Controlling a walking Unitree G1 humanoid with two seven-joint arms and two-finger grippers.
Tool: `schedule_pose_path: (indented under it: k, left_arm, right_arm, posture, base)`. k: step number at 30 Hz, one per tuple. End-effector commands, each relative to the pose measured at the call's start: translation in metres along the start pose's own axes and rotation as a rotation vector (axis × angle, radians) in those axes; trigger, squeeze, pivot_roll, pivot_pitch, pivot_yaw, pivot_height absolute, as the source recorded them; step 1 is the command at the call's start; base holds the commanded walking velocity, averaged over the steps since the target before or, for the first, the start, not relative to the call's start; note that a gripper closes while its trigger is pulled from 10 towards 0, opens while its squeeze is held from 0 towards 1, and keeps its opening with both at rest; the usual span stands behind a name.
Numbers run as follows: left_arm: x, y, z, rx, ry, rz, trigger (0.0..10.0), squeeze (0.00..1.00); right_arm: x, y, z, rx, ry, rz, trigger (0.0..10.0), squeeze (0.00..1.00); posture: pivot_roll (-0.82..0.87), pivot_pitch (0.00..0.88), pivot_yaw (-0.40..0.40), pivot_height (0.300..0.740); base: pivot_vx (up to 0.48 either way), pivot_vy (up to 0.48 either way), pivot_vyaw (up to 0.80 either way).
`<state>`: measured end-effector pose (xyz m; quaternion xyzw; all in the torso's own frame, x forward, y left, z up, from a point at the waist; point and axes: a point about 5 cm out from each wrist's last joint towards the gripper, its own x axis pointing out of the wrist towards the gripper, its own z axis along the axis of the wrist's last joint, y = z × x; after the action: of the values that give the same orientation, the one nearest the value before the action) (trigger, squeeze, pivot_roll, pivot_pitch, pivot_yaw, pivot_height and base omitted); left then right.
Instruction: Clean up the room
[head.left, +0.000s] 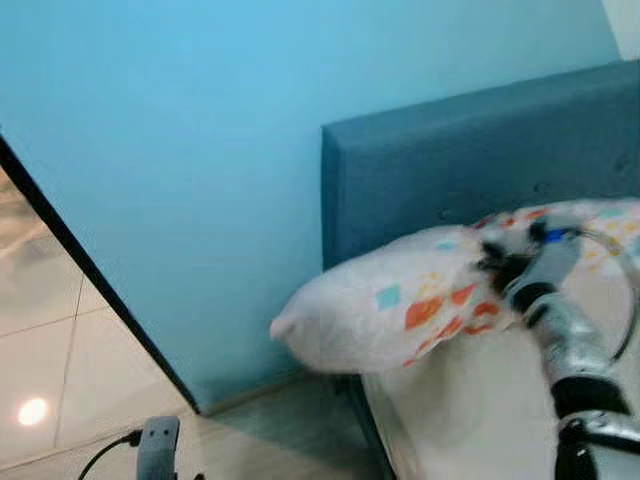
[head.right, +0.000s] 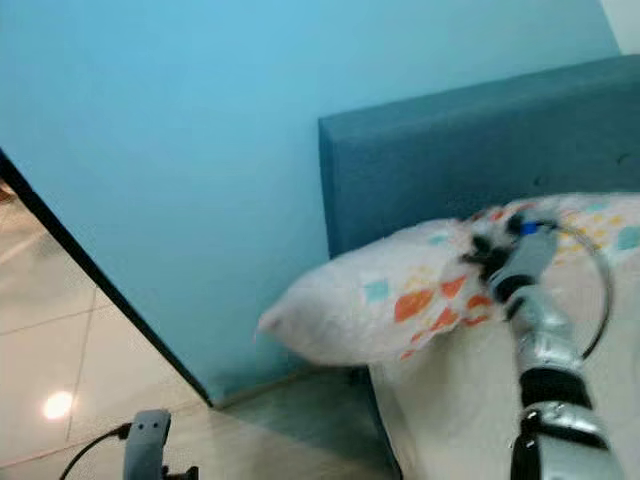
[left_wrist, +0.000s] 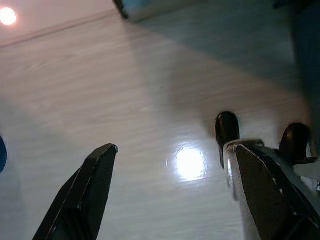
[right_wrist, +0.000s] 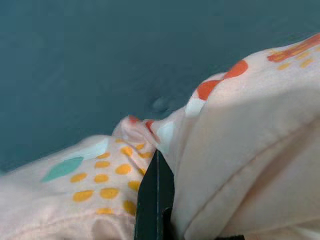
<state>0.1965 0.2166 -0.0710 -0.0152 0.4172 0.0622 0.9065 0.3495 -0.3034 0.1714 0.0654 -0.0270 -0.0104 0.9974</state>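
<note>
1. Right gripper (head.left: 492, 258): raised over the bed (head.left: 470, 400), at 3 o'clock in the head views, fingers closed on a bunched fold of the pillow (head.left: 390, 310).
2. Right wrist view: black fingers (right_wrist: 156, 200) pressed together, with pillow fabric gathered on both sides of them and the headboard behind.
3. Pillow: white, printed with orange, teal and yellow shapes. Held at its upper edge, in front of the blue headboard (head.left: 450, 160); contact between the two cannot be told. Free corner projecting toward 9 o'clock, past the edge of the bed and above the floor (head.left: 60, 350).
4. Headboard: dark blue, padded, upright against the light blue wall (head.left: 200, 150), occupying 1 to 3 o'clock.
5. Bed: pale sheet visible below the pillow at 4 to 5 o'clock, under the silver right arm (head.left: 575, 360).
6. Left gripper (left_wrist: 170, 195): low at the robot's left side, at 7 o'clock in the head views, pointing down at the pale glossy floor. Fingers spread wide apart, nothing between them.
7. Left wrist view: a bright light reflection on the floor between the fingers; two dark rounded parts beside one finger, identity not determinable.
8. Head views slightly blurred.
</note>
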Motion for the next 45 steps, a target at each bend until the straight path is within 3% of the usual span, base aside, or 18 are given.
schedule_pose_path:
  k: [1,11,16,20,25,27,31,33,35,36,37,45]
  left_arm:
    - [-0.003,0.010,-0.008,0.004,0.020,0.018,10.0,0.00]
    - [-0.009,0.028,-0.016,0.032,0.018,0.034,10.0,0.00]
    - [-0.017,0.048,-0.028,0.062,0.031,0.065,10.0,0.00]
    - [-0.021,0.059,-0.029,0.071,0.032,0.085,10.0,0.00]
    - [-0.024,0.072,-0.026,0.079,0.024,0.103,10.0,0.00]
    - [-0.024,0.073,-0.026,0.079,0.022,0.104,10.0,0.00]
    - [-0.025,0.076,-0.027,0.076,0.017,0.108,10.0,0.00]
    - [-0.026,0.076,-0.027,0.076,0.017,0.108,10.0,0.00]
    - [-0.026,0.076,-0.030,0.081,0.024,0.106,10.0,0.00]
    - [-0.027,0.076,-0.031,0.086,0.029,0.103,10.0,0.00]
    - [-0.028,0.076,-0.033,0.092,0.036,0.100,10.0,0.00]
    - [-0.025,0.077,-0.023,0.079,0.019,0.108,10.0,0.00]
  right_arm:
    - [0.003,0.000,0.015,0.010,-0.084,0.016,10.0,0.00]
    - [0.017,0.007,0.034,0.070,-0.126,0.112,10.0,0.00]
    - [0.028,0.013,0.054,0.141,-0.178,0.158,10.0,0.00]
    - [0.036,0.025,0.079,0.142,-0.242,0.229,10.0,0.00]
    - [0.040,0.027,0.108,0.133,-0.310,0.257,10.0,0.00]
    - [0.040,0.026,0.109,0.132,-0.313,0.255,10.0,0.00]
    - [0.034,0.007,0.084,0.073,-0.219,0.098,10.0,0.00]
    - [0.033,0.005,0.080,0.075,-0.210,0.087,10.0,0.00]
    - [0.029,0.001,0.069,0.079,-0.185,0.063,10.0,0.06]
    - [0.025,-0.005,0.057,0.076,-0.158,0.036,10.0,0.63]
    - [0.017,-0.014,0.040,0.076,-0.122,-0.007,10.0,1.00]
    - [0.002,-0.036,0.023,0.059,-0.078,-0.129,10.0,1.00]
  posture:
    - [-0.05,0.150,0.094,0.740]
    - [0.00,0.221,0.117,0.740]
    - [0.05,0.265,0.139,0.740]
    - [0.07,0.280,0.155,0.740]
    - [0.09,0.289,0.155,0.740]
    - [0.09,0.289,0.155,0.740]
    - [0.09,0.294,0.160,0.740]
    - [0.09,0.294,0.160,0.740]
    - [0.09,0.293,0.165,0.740]
    - [0.10,0.287,0.177,0.740]
    - [0.10,0.284,0.181,0.740]
    - [0.09,0.268,0.181,0.740]
  base:
    - [0.000,0.000,0.00]
    - [0.000,0.000,0.00]
    - [0.000,0.000,0.00]
    - [0.000,0.000,0.00]
    - [0.000,0.000,0.00]
    - [0.000,0.000,0.00]
    - [0.000,0.000,0.00]
    - [0.000,0.000,0.00]
    - [0.000,0.000,0.00]
    - [0.000,0.000,0.00]
    - [0.000,0.000,0.00]
    - [0.000,0.000,0.00]
